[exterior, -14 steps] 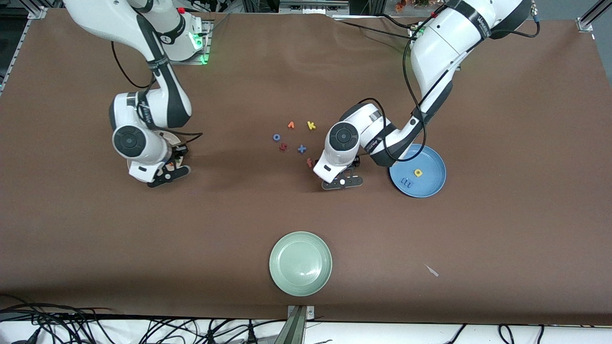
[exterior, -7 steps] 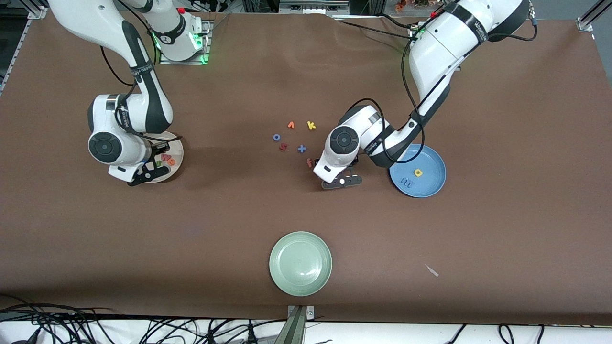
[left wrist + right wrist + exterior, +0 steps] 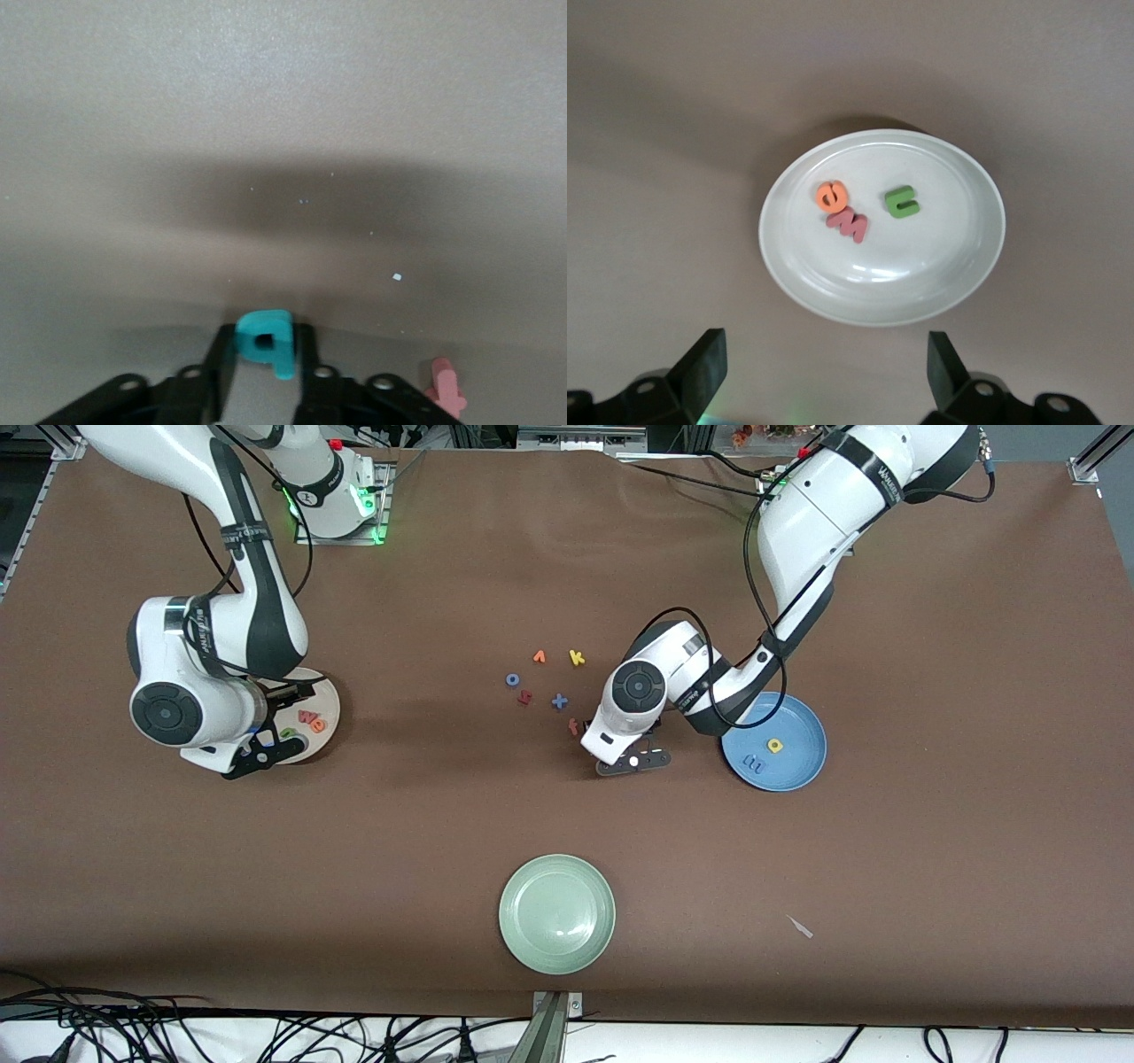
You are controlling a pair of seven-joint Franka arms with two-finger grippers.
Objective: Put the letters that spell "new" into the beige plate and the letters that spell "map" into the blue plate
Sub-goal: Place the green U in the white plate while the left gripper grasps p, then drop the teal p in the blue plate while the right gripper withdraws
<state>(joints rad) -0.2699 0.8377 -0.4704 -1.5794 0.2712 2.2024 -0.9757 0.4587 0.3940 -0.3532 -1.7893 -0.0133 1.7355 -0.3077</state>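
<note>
My left gripper (image 3: 631,758) is down at the table between the loose letters and the blue plate (image 3: 795,772), shut on the teal "p" (image 3: 266,341), which sits pinched between its fingers (image 3: 219,363). The blue "m" (image 3: 754,763) and yellow "a" (image 3: 775,746) lie in the blue plate. My right gripper (image 3: 824,359) hangs open and empty over the edge of the beige plate (image 3: 921,266). In that plate lie the orange "e" (image 3: 832,195), pink "w" (image 3: 848,224) and green "n" (image 3: 902,203). The front view shows the beige plate's rim (image 3: 328,698) beside the right wrist.
Loose letters lie mid-table: orange "v" (image 3: 539,657), yellow "k" (image 3: 577,658), blue "o" (image 3: 512,680), a dark red letter (image 3: 524,697), blue "x" (image 3: 559,701), and a red one (image 3: 573,727) close to the left gripper. A pale green plate (image 3: 556,912) sits near the front edge.
The right gripper has opened and risen from the beige plate. The left gripper has shut on the teal "p".
</note>
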